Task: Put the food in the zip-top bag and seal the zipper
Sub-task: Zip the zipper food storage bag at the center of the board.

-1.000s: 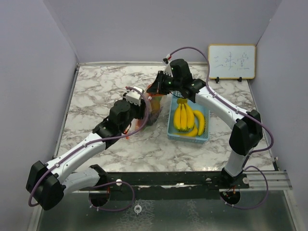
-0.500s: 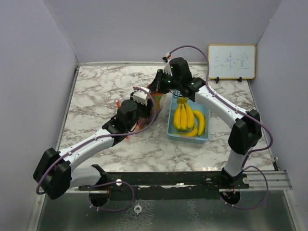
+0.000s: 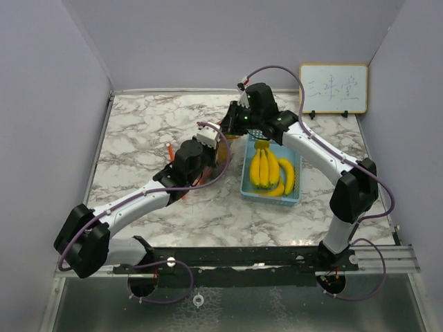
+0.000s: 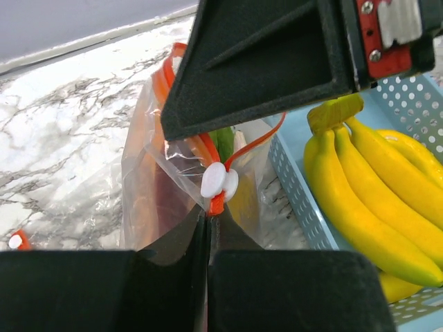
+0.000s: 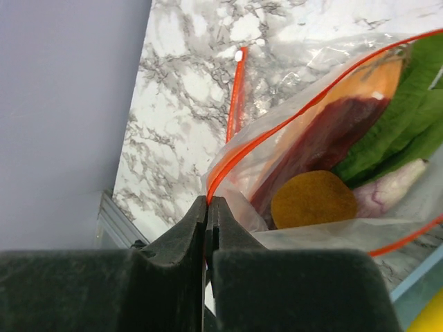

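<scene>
**Orange zipper strip pinched in both my end effectors**

Orange and thin, the white-tipped zipper strip of another clear bag lies at the left on the marble worktop (image 3: 138, 124). Next comes my left end effector (image 4: 208, 225). Its fingers are pressed together on the clear zip-top bag with the orange zipper strip (image 4: 156, 187), just below the white zipper slider (image 4: 220, 181). The bag stands on the worktop with its two orange strips parted. It holds a green leafy piece (image 5: 405, 124), a dark red piece (image 5: 325, 138) and a round orange-brown slice (image 5: 311, 199). My right end effector (image 5: 208, 206) is clamped tight on the bag's orange rim at its far end. Just right of the bag, the light-blue perforated plastic basket (image 3: 271, 196) holds a bunch of yellow bananas (image 3: 265, 168). A small whiteboard (image 3: 333, 88) stands at the far right.
</scene>
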You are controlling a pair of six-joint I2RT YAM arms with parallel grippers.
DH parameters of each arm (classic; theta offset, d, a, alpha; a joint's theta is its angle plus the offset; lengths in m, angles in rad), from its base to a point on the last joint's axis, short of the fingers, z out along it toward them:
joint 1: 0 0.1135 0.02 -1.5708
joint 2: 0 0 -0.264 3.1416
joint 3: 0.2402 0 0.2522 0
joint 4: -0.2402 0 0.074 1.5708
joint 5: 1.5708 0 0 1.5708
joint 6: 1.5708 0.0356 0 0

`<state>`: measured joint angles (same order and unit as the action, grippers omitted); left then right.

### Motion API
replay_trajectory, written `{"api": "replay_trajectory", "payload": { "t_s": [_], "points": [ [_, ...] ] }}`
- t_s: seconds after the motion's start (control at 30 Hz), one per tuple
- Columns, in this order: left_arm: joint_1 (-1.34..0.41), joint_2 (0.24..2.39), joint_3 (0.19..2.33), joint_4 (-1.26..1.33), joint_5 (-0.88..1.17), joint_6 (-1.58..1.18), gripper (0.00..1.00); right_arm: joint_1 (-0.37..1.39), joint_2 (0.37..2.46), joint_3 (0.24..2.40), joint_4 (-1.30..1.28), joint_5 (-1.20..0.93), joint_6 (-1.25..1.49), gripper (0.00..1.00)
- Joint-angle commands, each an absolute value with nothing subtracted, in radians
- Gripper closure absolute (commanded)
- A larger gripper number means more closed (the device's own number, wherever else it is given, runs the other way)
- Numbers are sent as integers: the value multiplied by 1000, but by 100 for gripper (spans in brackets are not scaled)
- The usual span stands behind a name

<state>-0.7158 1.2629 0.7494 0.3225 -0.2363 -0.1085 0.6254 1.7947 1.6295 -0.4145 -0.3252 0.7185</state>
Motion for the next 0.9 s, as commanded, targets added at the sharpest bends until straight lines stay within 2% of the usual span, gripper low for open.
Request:
{"api": "replay_trajectory", "payload": {
  "t_s": [0.0,0.1,0.13,0.27,0.3,0.4,0.47,0.57,0.87],
  "points": [
    [-723,1206,833,219,-260,-107,100,591,1693,1611,-475,-225,662,98],
    [-722,1133,876,132,-270,-99,100,568,1640,1555,-456,-227,592,97],
    [-721,1112,894,98,-268,-92,100,564,1618,1532,-434,-245,551,93],
    [-719,1068,1013,-115,-241,-66,100,561,1510,1432,-286,-386,300,59],
    [-718,1063,1045,-170,-231,-68,100,561,1481,1416,-261,-410,231,54],
    [-716,1035,1107,-275,-191,-78,100,561,1403,1383,-195,-459,52,52],
    [-715,1016,1130,-317,-171,-88,100,561,1353,1340,-124,-486,-45,46],
    [-715,1003,1169,-367,-140,-102,100,561,1302,1270,-9,-609,-172,44],
    [-714,1003,1226,-399,-88,-156,100,561,1406,1329,118,-985,-130,47]
  ]
}}
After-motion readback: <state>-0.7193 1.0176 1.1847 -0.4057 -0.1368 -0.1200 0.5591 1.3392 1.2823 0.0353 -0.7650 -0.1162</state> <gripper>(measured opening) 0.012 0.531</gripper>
